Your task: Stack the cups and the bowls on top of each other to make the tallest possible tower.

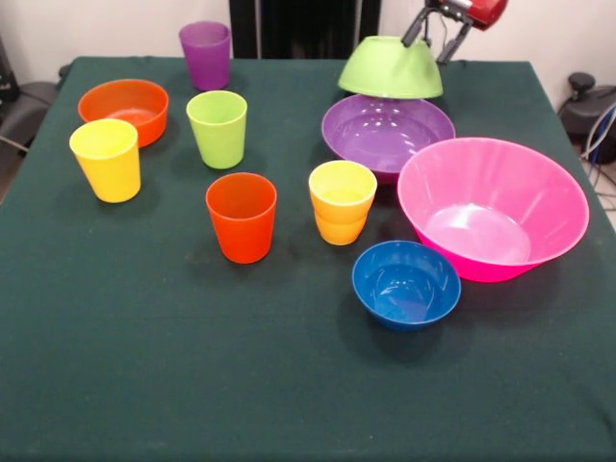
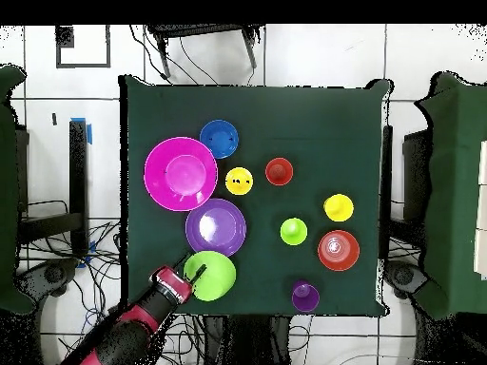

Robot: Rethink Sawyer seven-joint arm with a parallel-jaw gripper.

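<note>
Frontally, dark green table (image 1: 144,385) against a pale wall; lime green bowl (image 1: 390,67) inverted, rim down, tilted, raised above purple bowl (image 1: 385,130), gripper (image 1: 431,37) at its edge, grip state cannot be told. Overhead: white tiled floor (image 2: 314,57) with cables around table; the lime green bowl lies near the table's edge, just beside the purple bowl, with pink bowl (image 2: 180,173) beyond.

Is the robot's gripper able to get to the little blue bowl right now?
Probably not yet. The gripper is busy at the upside-down green bowl, and the blue bowl sits past the purple bowl and pink bowl.
</note>
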